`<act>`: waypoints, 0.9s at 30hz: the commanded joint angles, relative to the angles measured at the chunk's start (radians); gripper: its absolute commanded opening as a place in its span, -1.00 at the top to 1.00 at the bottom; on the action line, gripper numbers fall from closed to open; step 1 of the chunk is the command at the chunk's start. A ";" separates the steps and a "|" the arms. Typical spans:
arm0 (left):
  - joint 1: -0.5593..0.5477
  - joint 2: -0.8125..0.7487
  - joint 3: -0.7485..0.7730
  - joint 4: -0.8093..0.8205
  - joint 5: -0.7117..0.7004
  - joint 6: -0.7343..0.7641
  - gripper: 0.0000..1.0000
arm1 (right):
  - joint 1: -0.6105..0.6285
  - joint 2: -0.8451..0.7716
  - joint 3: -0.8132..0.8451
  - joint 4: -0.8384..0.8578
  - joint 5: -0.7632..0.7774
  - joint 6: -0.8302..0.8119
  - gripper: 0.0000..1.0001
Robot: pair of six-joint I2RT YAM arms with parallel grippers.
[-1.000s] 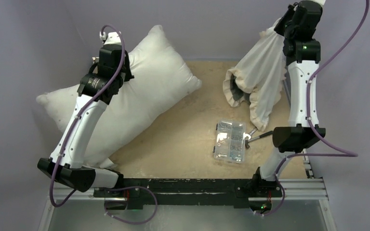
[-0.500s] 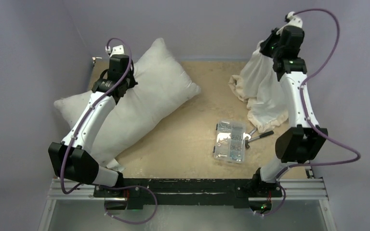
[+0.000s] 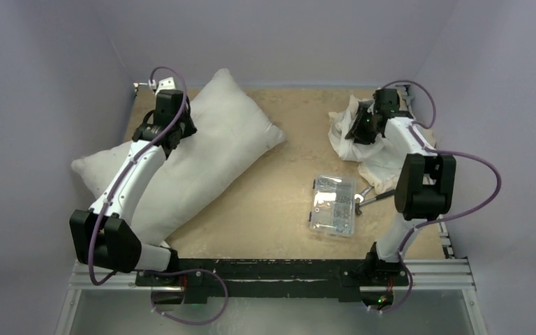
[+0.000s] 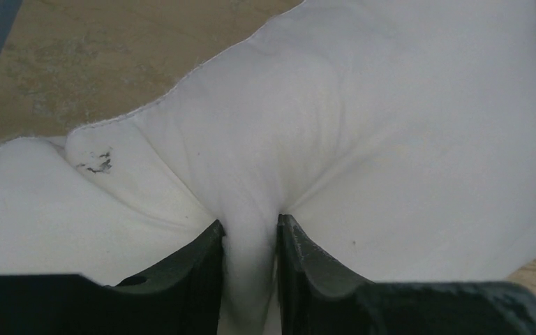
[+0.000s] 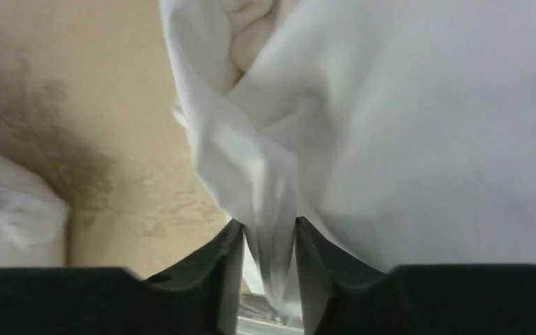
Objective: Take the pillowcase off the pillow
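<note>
Top external view: you see the pillow (image 3: 209,150) lying bare and slantwise across the left side of the bench (image 3: 279,188), one corner pointing toward the far middle and its near-left end hanging past the bench edge. The pillowcase (image 3: 380,166) is off it, crumpled in a white heap at the far right corner, well apart from the pillow, with a bit of cream frill showing at its left edge. Between the two, nearer you, sits a clear plastic box (image 3: 333,204) with a black-handled tool (image 3: 377,197) just beside it on the right.

In your left wrist view, the left hand (image 4: 250,234) is down on the pillow, its two fingers pinching a raised ridge of the white fabric between them; the cloth puckers outward from that fold, and a small dark smudge shows to the left.

In your right wrist view, the right hand (image 5: 269,234) pinches a twisted strand of the pillowcase's thin white cloth between its fingers, and the rest of the cover bunches above and to the right over the tan bench.
</note>
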 commanded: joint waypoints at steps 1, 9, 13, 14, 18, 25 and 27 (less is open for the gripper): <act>-0.001 -0.078 0.030 -0.041 0.055 -0.019 0.14 | 0.003 -0.195 0.027 0.014 0.007 0.000 0.08; -0.002 -0.212 0.149 -0.154 0.039 -0.025 -0.58 | 0.003 -0.539 0.018 -0.048 0.204 -0.014 -0.84; -0.002 -0.315 0.198 -0.217 -0.045 -0.014 -0.69 | 0.103 -0.685 -0.003 -0.095 0.418 -0.006 -0.98; -0.002 -0.344 0.200 -0.229 -0.077 -0.011 -0.74 | 0.147 -0.717 -0.009 -0.104 0.490 -0.014 -0.97; -0.002 -0.497 0.156 -0.266 -0.212 -0.013 -0.82 | 0.252 -0.918 -0.093 -0.104 0.665 -0.036 -0.98; -0.002 -0.766 0.000 -0.319 -0.330 -0.086 -0.85 | 0.320 -1.158 -0.271 -0.197 0.824 -0.008 -0.98; -0.002 -0.821 -0.013 -0.358 -0.362 -0.099 -0.85 | 0.320 -1.193 -0.309 -0.229 0.829 0.005 -0.98</act>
